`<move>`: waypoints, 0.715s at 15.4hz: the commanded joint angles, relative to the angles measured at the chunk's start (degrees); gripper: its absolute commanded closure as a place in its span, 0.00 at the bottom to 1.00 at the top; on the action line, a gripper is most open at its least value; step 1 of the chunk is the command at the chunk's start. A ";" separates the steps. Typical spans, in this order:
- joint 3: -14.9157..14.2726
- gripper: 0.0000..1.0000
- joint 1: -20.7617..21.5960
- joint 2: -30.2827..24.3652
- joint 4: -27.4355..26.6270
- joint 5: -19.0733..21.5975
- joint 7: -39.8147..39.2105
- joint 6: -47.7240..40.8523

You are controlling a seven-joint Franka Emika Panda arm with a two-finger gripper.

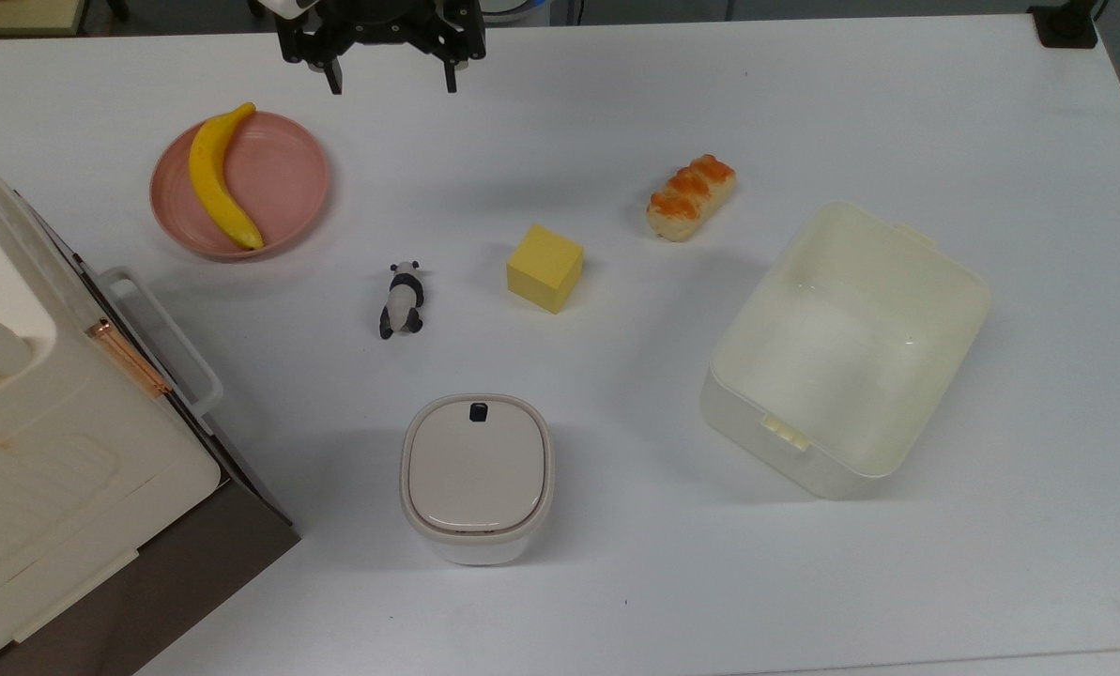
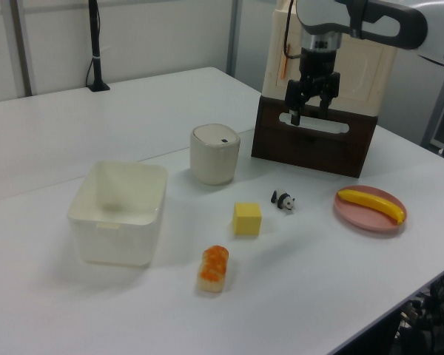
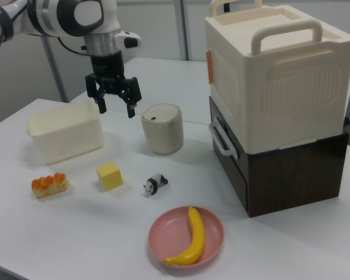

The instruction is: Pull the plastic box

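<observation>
The plastic box (image 1: 758, 415) is a cream-white lidless tub standing empty on the white table at the top view's right. It also shows at the left view's left (image 2: 115, 242) and at the right view's left (image 3: 66, 140). My gripper (image 1: 391, 87) hangs open above the table at the top edge of the top view, far from the box, with nothing between its fingers. In the left view the gripper (image 2: 311, 113) is in front of the big appliance. In the right view the gripper (image 3: 116, 111) hovers above and just right of the box.
A white canister (image 1: 476, 474) with a beige lid stands near the front. A yellow block (image 1: 544, 267), a panda figure (image 1: 402, 299) and a bread piece (image 1: 691, 195) lie mid-table. A pink plate (image 1: 287, 178) holds a banana (image 1: 217, 178). A large cream appliance (image 1: 43, 422) stands at the top view's left.
</observation>
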 commanded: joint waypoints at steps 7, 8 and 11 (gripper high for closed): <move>-0.23 0.00 1.95 -0.52 -0.77 0.64 4.29 -0.16; -0.23 0.00 1.95 -0.44 -0.86 0.72 4.38 0.19; -0.32 0.00 1.60 -0.52 -0.77 0.90 4.29 0.37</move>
